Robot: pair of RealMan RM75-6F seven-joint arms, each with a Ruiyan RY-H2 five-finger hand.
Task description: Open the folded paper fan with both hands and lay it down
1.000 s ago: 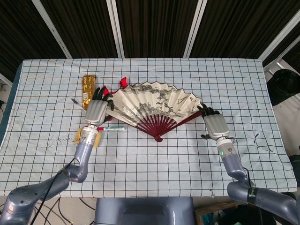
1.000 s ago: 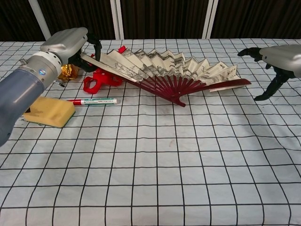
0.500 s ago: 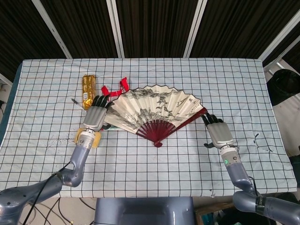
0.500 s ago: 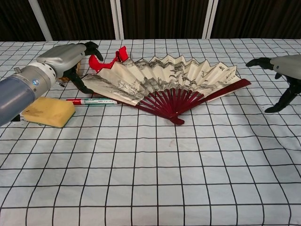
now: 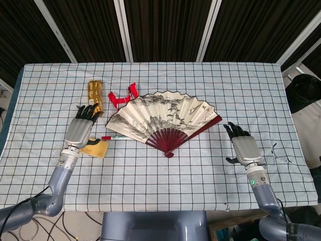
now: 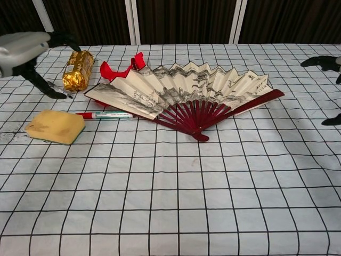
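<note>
Table (image 5: 165, 175) under white black-gridded cloth, dark slatted wall (image 5: 165, 30) with pale beams behind

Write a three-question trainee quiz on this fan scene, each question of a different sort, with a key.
1. True or false: the paper fan lies spread open on the table with neither robot hand touching it.
2. Multiple choice: what lies just in front of the fan's left edge, beside the yellow sponge?
A. a red-capped marker
B. a spoon
C. a cup
3. Fill in: the gold-wrapped packet lies near the ______ robot hand.

Key
1. True: the left robot hand and the right robot hand are both off the fan, holding nothing, fingers apart.
2. A
3. left
</note>
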